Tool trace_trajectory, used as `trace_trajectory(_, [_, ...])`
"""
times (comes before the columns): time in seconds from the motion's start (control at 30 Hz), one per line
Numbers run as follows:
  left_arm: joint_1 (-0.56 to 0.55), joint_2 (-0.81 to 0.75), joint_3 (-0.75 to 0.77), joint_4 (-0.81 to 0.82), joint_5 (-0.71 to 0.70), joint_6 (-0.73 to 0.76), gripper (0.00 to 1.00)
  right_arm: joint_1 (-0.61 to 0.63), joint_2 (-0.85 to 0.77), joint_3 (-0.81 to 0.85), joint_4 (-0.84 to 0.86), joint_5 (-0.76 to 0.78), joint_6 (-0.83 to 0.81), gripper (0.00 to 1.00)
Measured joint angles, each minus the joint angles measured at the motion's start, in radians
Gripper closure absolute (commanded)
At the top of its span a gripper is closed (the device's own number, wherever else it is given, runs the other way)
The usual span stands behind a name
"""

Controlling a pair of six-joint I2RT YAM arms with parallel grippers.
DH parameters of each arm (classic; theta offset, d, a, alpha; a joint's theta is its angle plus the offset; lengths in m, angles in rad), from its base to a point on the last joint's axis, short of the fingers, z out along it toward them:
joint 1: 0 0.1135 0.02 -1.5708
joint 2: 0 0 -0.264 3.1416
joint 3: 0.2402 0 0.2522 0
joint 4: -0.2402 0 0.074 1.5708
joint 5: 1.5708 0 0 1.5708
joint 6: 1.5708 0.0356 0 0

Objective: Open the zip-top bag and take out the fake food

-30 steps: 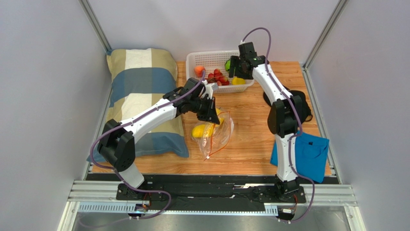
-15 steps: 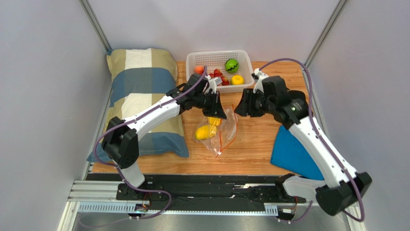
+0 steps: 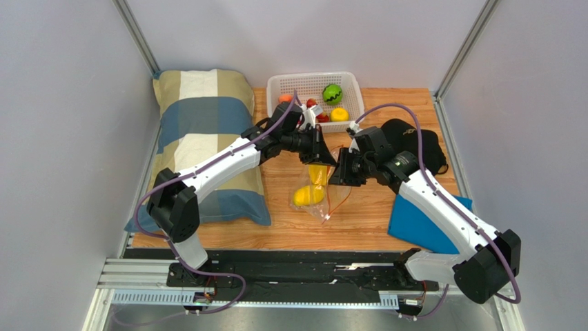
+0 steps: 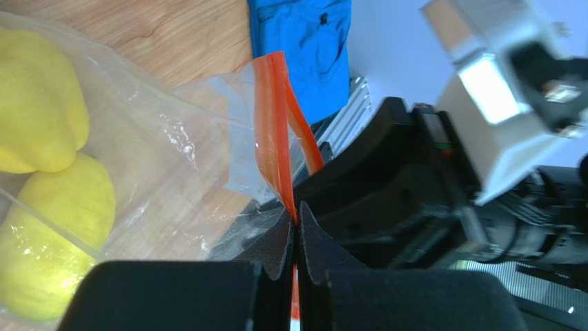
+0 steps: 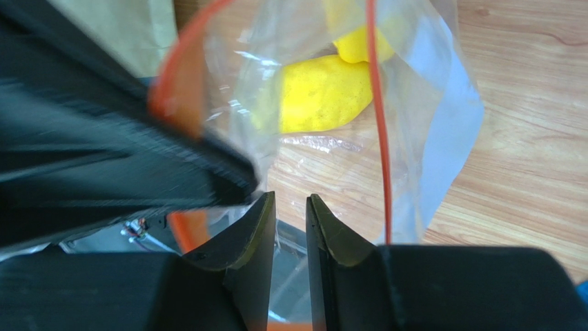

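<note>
Zip-top bag (image 3: 319, 193) strip inside left tool (image 4: 295, 224), right tool (image 5: 290, 214) just beside

This is a robotics lab test cell. Plain white panel walls (image 3: 55, 138) and bare aluminium posts (image 3: 136, 38) box in a small wooden table (image 3: 366, 214). Two robot arms (image 3: 221, 160) are bolted to a metal rail (image 3: 304, 284) at its near edge, trailing purple cables (image 3: 390, 105). A pillow (image 3: 197, 114), a white basket (image 3: 310, 75) of fake food (image 3: 332, 92) and a blue cloth (image 3: 414, 227) lie about as props.
</note>
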Motion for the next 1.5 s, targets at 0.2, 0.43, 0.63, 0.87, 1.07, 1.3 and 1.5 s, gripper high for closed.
trace_trajectory(0.2, [0.0,-0.026,0.021,-0.001,-0.007,-0.019,1.0,0.006,0.045,0.075,-0.09,0.09,0.014,0.69])
trace_trajectory(0.43, [0.022,-0.07,0.002,-0.03,-0.06,0.019,1.0,0.006,0.143,0.113,-0.032,0.109,0.001,0.63])
trace_trajectory(0.63, [0.073,-0.02,-0.058,-0.078,-0.089,0.119,1.0,0.006,0.363,0.114,0.024,0.093,-0.012,0.53])
trace_trajectory(0.87, [0.08,0.001,-0.105,-0.098,-0.092,0.177,1.0,0.017,0.42,0.115,-0.028,0.079,-0.01,0.38])
trace_trajectory(1.07, [0.079,0.001,-0.118,-0.1,-0.076,0.187,1.0,0.037,0.419,0.11,-0.085,0.082,-0.017,0.25])
trace_trajectory(1.3, [0.077,0.001,-0.147,-0.095,-0.06,0.185,1.0,0.039,0.409,0.001,-0.046,0.087,0.007,0.23])
trace_trajectory(1.5, [0.077,0.002,-0.189,-0.082,-0.056,0.181,1.0,0.05,0.443,-0.083,0.107,0.089,0.041,0.37])
